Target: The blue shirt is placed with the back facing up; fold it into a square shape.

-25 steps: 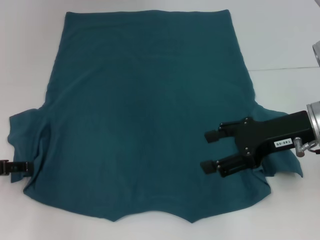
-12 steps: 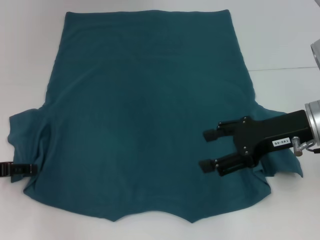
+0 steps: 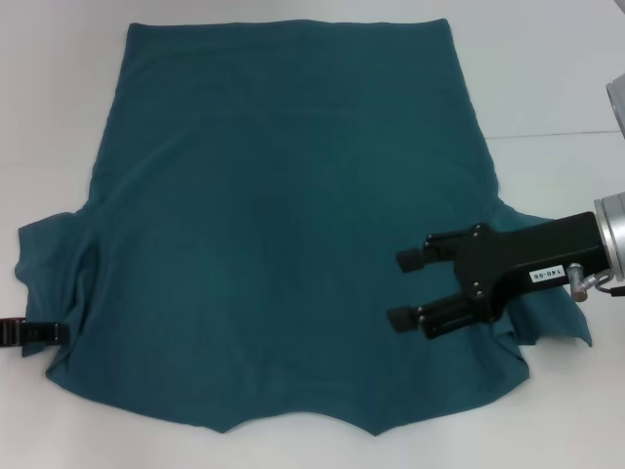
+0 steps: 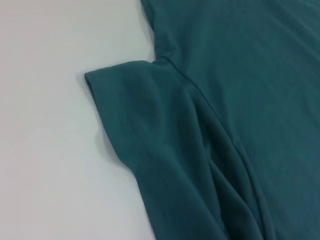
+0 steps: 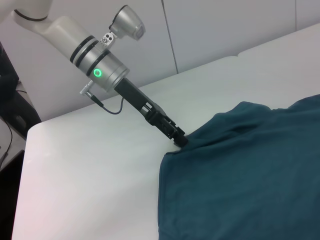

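Note:
The blue shirt [image 3: 293,195] lies spread flat on the white table [image 3: 547,78], plain side up, with its hem at the far edge and its neckline toward me. My right gripper [image 3: 404,287] hovers open over the shirt's right shoulder area, fingertips pointing toward the shirt's middle and nothing between them. Just the tip of my left gripper [image 3: 39,333] shows at the table's left edge, touching the left sleeve's lower edge. In the right wrist view the left gripper [image 5: 179,140] meets the shirt [image 5: 250,175] at that corner. The left wrist view shows the rumpled sleeve [image 4: 135,115].
White tabletop surrounds the shirt on all sides, with a seam line [image 3: 557,133] on the right. The left sleeve [image 3: 49,254] is bunched with folds; the right sleeve [image 3: 562,318] lies partly under my right arm. A wall stands behind the table [image 5: 225,30].
My right gripper has drifted slightly left and a little farther over the shirt. The left gripper has barely moved at the sleeve edge. The shirt lies as before.

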### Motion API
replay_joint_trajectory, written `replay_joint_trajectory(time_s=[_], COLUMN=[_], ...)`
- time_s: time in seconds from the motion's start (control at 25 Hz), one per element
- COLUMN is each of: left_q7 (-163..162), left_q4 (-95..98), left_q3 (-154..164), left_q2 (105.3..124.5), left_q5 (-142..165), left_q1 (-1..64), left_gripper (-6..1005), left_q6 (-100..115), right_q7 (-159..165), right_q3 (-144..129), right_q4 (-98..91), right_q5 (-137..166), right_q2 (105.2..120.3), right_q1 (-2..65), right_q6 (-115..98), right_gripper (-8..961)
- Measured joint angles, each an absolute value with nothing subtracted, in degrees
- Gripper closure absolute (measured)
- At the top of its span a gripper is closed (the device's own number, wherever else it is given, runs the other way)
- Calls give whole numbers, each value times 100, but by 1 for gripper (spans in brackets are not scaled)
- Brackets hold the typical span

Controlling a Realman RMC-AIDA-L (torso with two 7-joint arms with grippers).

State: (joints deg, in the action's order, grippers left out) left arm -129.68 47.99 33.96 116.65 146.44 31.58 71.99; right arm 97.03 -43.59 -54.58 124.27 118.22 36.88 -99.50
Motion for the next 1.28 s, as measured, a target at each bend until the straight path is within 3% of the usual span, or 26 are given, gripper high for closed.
replay_joint_trajectory(time_s=[0.24, 0.48, 0.68, 1.28], left_q7=[-12960, -12946, -12966, -13101], left_q4=[4799, 4743, 4735, 4761], left_q3=[3462, 3531, 3678, 3727], left_q2=[11711, 11717, 11736, 11775], left_q5=[14644, 14652, 14694, 14698], left_q1=[3183, 3222, 3232, 3226], left_gripper=[243, 409, 410, 756], left_q6=[7168, 7072, 7036, 6962], right_q7=[9703, 9703, 9703, 9703], right_q3=[-4359, -4359, -4359, -4359], right_q4=[-5458, -5458, -5456, -5479], right_q5=[12427, 12427, 12427, 12427], right_q2=[11839, 11839, 11839, 11839], right_q1=[3697, 3700, 3700, 3692], right_q6=[-9918, -9914, -9902, -9905], right_gripper=[12, 12, 12, 12])
